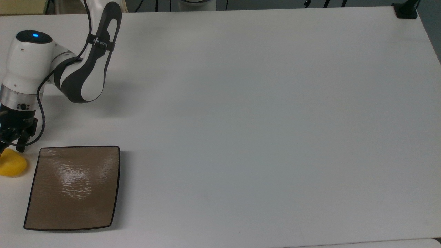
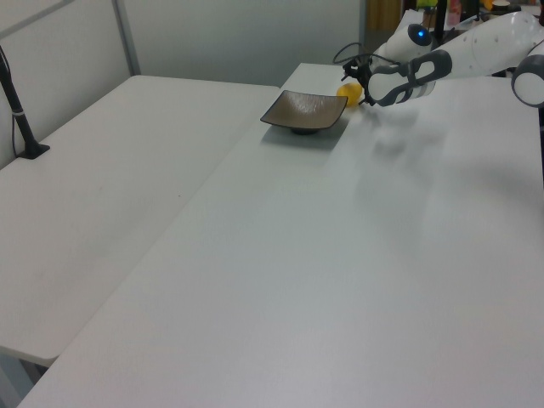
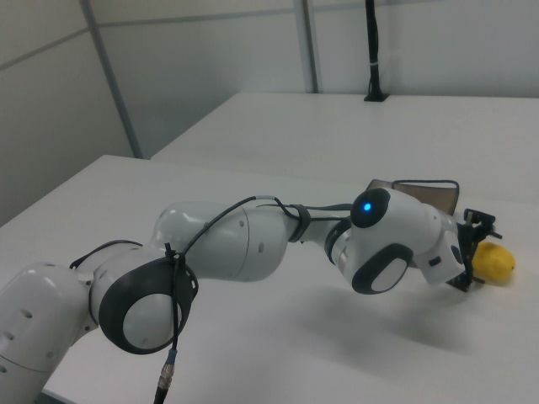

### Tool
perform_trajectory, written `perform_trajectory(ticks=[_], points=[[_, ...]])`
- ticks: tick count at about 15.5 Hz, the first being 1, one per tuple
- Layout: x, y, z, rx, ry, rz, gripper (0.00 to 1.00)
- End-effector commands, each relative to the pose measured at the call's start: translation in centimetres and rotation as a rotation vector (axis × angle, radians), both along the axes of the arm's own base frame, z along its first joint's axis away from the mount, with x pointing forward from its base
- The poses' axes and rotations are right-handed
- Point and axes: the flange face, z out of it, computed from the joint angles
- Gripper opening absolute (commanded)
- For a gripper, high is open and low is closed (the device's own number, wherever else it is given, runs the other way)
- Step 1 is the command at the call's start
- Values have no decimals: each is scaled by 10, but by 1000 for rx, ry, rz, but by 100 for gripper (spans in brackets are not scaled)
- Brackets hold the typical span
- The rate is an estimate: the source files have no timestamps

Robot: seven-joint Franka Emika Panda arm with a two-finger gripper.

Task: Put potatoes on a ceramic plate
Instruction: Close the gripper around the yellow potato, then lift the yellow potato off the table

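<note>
The yellow potato [image 1: 12,166] lies on the white table at the top view's far left, just left of the square brown ceramic plate [image 1: 74,187]. My gripper [image 1: 11,148] is open and hangs at the potato's upper edge, one fingertip on either side of its top. In the right view the gripper [image 3: 472,252] points at the potato [image 3: 494,262], which lies just past the fingertips, with the plate [image 3: 429,192] behind the wrist. In the left view the potato [image 2: 347,90] sits behind the plate [image 2: 303,110], with the gripper [image 2: 358,86] beside it.
The arm's white and grey links [image 1: 86,65] stretch over the table's upper left in the top view. A black post base [image 1: 406,11] stands at the far right corner. In the left view a second table [image 2: 102,187] adjoins, bearing a black post [image 2: 21,119].
</note>
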Motion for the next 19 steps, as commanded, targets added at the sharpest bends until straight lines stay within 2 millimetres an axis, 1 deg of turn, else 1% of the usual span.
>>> perform_trajectory(ticks=[1,3,4,6,8,10,11,14,16,19], points=[[4,2,2,-20,-23,-4,78],[4,3,2,-37,-13,11,58],[4,3,2,-48,-7,22,51],[3,3,1,-56,0,31,46],[3,3,1,-56,0,30,46],[3,2,6,-57,-5,30,46],[3,2,11,-57,-10,30,46],[1,-2,36,-59,-37,21,46],[0,-3,61,-58,-63,17,46],[-2,-2,89,-58,-98,13,46]])
